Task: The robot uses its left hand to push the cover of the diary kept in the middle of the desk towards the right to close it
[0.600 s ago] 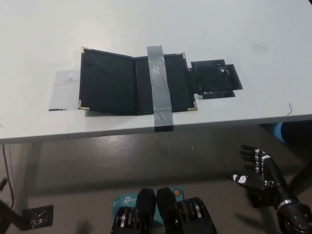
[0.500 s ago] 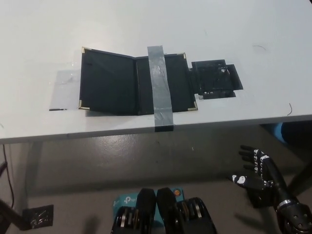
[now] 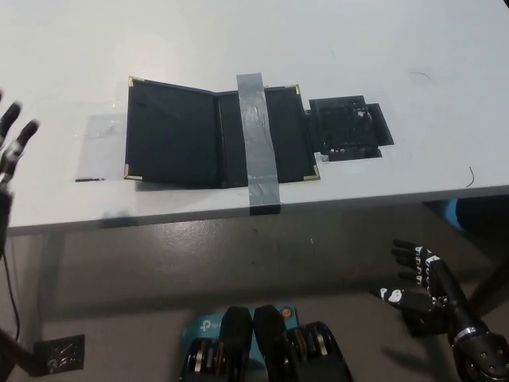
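Note:
A black diary with brass corners lies open in the middle of the white desk. A strip of grey tape runs over its right half and down to the desk's front edge. Its left cover lies nearly flat, slightly raised at the outer edge. My black left hand shows at the far left edge above the desk, fingers spread and open, well left of the diary. My black right hand hangs open below the desk edge at the lower right, holding nothing.
A black patch is stuck to the desk just right of the diary. Clear tape lies on the desk left of the diary. The desk's front edge runs across the picture; grey floor lies below.
My left hand has risen into view at the far left edge. The picture has shifted slightly. The diary and right hand stay where they were.

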`<state>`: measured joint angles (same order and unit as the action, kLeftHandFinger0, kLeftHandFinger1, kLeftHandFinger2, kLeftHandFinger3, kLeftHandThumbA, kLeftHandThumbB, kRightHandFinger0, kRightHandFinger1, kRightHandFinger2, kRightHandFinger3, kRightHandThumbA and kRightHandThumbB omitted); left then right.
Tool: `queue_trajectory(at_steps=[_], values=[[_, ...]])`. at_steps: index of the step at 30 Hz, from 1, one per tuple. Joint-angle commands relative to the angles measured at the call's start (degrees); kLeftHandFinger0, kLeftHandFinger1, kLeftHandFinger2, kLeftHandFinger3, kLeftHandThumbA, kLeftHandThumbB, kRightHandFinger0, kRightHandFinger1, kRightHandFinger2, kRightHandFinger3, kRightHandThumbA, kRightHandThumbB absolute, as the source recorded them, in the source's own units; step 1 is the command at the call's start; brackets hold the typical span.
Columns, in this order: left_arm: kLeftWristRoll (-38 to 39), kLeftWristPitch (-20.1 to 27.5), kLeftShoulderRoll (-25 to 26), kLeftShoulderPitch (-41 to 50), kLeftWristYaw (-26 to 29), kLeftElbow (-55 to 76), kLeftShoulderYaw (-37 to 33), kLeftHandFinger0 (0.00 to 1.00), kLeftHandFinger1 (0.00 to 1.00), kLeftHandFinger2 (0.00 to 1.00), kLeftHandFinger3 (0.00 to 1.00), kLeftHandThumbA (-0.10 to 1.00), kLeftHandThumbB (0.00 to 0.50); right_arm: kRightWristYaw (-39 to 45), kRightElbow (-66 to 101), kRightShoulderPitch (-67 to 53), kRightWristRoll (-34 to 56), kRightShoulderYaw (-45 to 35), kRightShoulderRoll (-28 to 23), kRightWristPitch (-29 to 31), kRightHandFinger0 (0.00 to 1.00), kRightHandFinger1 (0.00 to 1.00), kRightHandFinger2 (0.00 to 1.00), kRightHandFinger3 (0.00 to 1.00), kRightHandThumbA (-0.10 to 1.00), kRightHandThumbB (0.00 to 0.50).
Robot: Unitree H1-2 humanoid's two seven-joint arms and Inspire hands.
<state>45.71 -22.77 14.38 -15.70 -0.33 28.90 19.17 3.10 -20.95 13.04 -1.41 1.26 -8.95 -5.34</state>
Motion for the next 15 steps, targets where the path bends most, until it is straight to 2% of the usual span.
queue_trajectory(at_steps=[1, 6, 7, 10, 13, 15], values=[[1.1, -3.2, 0.1, -3.7, 2.9, -2.6, -0.9, 1.0, 1.0, 1.0, 1.0, 1.0, 0.316, 0.5, 1.2, 1.3, -0.5, 0.0, -0.8, 0.4, 0.78, 0.85, 0.82, 0.84, 1.0, 0.5], [-2.5, -3.2, -1.0, -7.0, 3.7, -9.1, -2.3, 1.0, 1.0, 1.0, 1.0, 1.0, 0.301, 0.4, 0.0, 2.3, -0.9, 0.4, -0.8, 1.0, 0.78, 0.85, 0.81, 0.84, 1.0, 0.5], [-3.5, -2.8, -1.7, -8.3, 3.8, -13.6, -2.6, 1.0, 1.0, 1.0, 1.0, 1.0, 0.296, 0.6, -0.1, 2.3, -0.6, 0.3, -0.7, 0.8, 0.77, 0.85, 0.81, 0.83, 1.0, 0.5], [-3.5, -1.8, -3.0, -9.3, 4.0, -19.3, -1.8, 1.0, 1.0, 1.0, 1.0, 1.0, 0.329, 0.8, 0.2, 2.3, -0.7, 0.5, -0.7, 0.4, 0.78, 0.86, 0.82, 0.84, 1.0, 0.5], [-4.3, -1.3, -4.3, -10.5, 5.0, -24.2, -0.8, 1.0, 1.0, 1.0, 1.0, 1.0, 0.31, 0.7, 0.1, 2.4, -0.6, 0.4, -0.6, 0.1, 0.78, 0.86, 0.81, 0.83, 1.0, 0.5], [-4.6, -1.0, -4.7, -10.9, 5.7, -27.4, 0.0, 1.0, 1.0, 1.0, 1.0, 1.0, 0.258, 0.8, 0.1, 2.2, -0.6, 0.6, -0.6, 0.1, 0.79, 0.86, 0.82, 0.83, 1.0, 0.5]])
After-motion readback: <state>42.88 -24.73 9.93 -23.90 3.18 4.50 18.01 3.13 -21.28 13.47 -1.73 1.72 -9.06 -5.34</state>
